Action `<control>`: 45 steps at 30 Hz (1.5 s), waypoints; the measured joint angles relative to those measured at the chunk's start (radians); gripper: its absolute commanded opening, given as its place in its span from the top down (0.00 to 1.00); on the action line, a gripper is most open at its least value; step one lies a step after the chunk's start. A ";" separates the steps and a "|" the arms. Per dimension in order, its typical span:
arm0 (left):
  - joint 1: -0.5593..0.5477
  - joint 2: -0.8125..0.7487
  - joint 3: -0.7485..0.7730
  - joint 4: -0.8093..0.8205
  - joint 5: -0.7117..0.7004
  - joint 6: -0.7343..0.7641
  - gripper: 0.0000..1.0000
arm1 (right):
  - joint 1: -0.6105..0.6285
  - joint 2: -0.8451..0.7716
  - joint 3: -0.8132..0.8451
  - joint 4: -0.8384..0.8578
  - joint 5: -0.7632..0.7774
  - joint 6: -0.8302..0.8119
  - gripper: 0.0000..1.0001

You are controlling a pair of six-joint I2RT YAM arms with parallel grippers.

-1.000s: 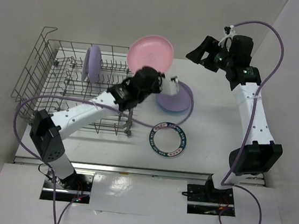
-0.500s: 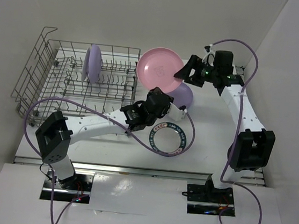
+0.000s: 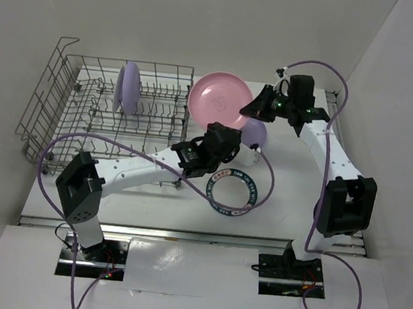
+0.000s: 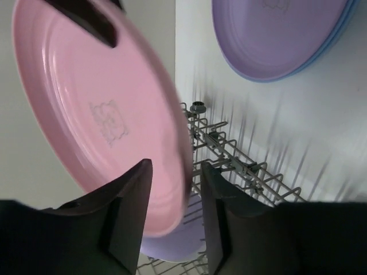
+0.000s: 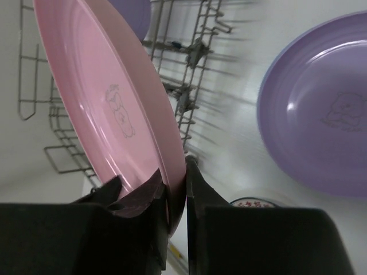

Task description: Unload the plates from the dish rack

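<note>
A pink plate (image 3: 219, 99) hangs tilted above the table, just right of the dish rack (image 3: 83, 122). My right gripper (image 3: 254, 108) is shut on its right rim, and the right wrist view shows that rim pinched between the fingers (image 5: 176, 195). My left gripper (image 3: 228, 137) sits under the plate's lower edge with its jaws open; the pink plate's (image 4: 103, 114) rim lies loose between the fingers (image 4: 132, 212). One lavender plate (image 3: 129, 86) stands upright in the rack. A lavender plate on a blue one (image 3: 256, 134) lies on the table.
A white plate with a dark teal patterned rim (image 3: 233, 191) lies flat on the table in front of the left gripper. The left arm's purple cable (image 3: 88, 141) loops across the rack's front. The rack's wire tines (image 4: 229, 152) are to the left of the pink plate and well below it.
The right gripper came in from the right and shut on the pink plate's rim. The left gripper, which carried the plate out of the rack, has opened.
</note>
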 measured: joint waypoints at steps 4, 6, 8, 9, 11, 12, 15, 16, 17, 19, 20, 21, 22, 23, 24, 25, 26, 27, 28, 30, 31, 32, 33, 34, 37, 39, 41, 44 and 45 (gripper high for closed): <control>0.016 0.026 0.150 -0.192 0.069 -0.184 0.00 | -0.021 0.000 -0.015 0.013 0.073 -0.003 1.00; 0.043 0.037 0.259 -0.315 0.143 -0.290 0.00 | -0.060 0.002 -0.015 0.018 0.104 0.001 1.00; 0.094 0.039 0.360 -0.414 0.238 -0.390 0.00 | -0.104 0.005 -0.015 0.020 0.138 0.004 1.00; 0.122 0.037 0.393 -0.449 0.277 -0.428 0.00 | -0.122 0.010 -0.014 0.021 0.158 0.003 1.00; 0.182 0.023 0.424 -0.503 0.349 -0.495 0.00 | -0.153 0.027 -0.012 0.021 0.195 0.000 1.00; 0.217 0.011 0.418 -0.531 0.379 -0.522 0.00 | -0.163 0.042 -0.012 0.021 0.211 -0.003 1.00; 0.312 -0.030 0.372 -0.603 0.457 -0.586 0.00 | -0.168 0.085 -0.013 0.015 0.241 -0.013 1.00; 0.345 -0.039 0.359 -0.627 0.481 -0.602 0.00 | -0.167 0.099 -0.016 0.013 0.245 -0.016 1.00; 0.378 -0.046 0.352 -0.645 0.504 -0.622 0.00 | -0.165 0.110 -0.023 0.015 0.251 -0.019 1.00; 0.452 -0.053 0.349 -0.670 0.542 -0.658 0.00 | -0.165 0.121 -0.048 0.017 0.259 -0.019 1.00; 0.494 -0.055 0.349 -0.676 0.556 -0.676 0.00 | -0.165 0.123 -0.062 0.017 0.260 -0.019 1.00; 0.531 -0.055 0.349 -0.680 0.566 -0.697 0.00 | -0.164 0.126 -0.074 0.016 0.262 -0.019 1.00; 0.571 -0.057 0.349 -0.682 0.573 -0.709 0.00 | -0.164 0.127 -0.083 0.015 0.264 -0.019 1.00; 0.616 -0.057 0.349 -0.687 0.579 -0.727 0.00 | -0.164 0.130 -0.089 0.015 0.264 -0.019 1.00; 0.637 -0.058 0.349 -0.689 0.580 -0.735 0.00 | -0.164 0.132 -0.092 0.015 0.266 -0.019 1.00; 0.664 -0.060 0.349 -0.690 0.582 -0.748 0.00 | -0.164 0.134 -0.092 0.015 0.266 -0.019 1.00; 0.689 -0.061 0.349 -0.693 0.583 -0.756 0.00 | -0.164 0.135 -0.092 0.018 0.267 -0.019 1.00; 0.703 -0.064 0.349 -0.694 0.583 -0.765 0.00 | -0.164 0.136 -0.092 0.018 0.267 -0.019 1.00; 0.716 -0.069 0.349 -0.695 0.583 -0.774 0.00 | -0.164 0.138 -0.092 0.018 0.267 -0.021 1.00; 0.733 -0.079 0.349 -0.697 0.583 -0.787 0.00 | -0.164 0.144 -0.092 0.018 0.267 -0.024 1.00; 0.739 -0.083 0.349 -0.699 0.582 -0.797 0.00 | -0.164 0.147 -0.092 0.018 0.267 -0.027 1.00; 0.749 -0.087 0.349 -0.701 0.583 -0.803 0.00 | -0.164 0.152 -0.092 0.018 0.267 -0.029 1.00; 0.754 -0.089 0.350 -0.702 0.583 -0.806 0.00 | -0.164 0.157 -0.092 0.018 0.268 -0.031 1.00; 0.757 -0.090 0.350 -0.703 0.583 -0.809 0.00 | -0.164 0.161 -0.092 0.017 0.269 -0.031 1.00; 0.768 -0.090 0.349 -0.714 0.583 -0.827 0.00 | -0.164 0.173 -0.095 0.017 0.274 -0.032 1.00; 0.773 -0.091 0.349 -0.719 0.583 -0.829 0.00 | -0.164 0.180 -0.098 0.015 0.275 -0.033 1.00; 0.774 -0.091 0.349 -0.721 0.583 -0.829 0.00 | -0.164 0.195 -0.098 0.017 0.271 -0.034 1.00; 0.774 -0.091 0.346 -0.722 0.583 -0.830 0.00 | -0.161 0.225 -0.098 0.016 0.257 -0.041 1.00; 0.774 -0.091 0.343 -0.722 0.583 -0.829 0.00 | -0.156 0.236 -0.098 0.018 0.255 -0.044 1.00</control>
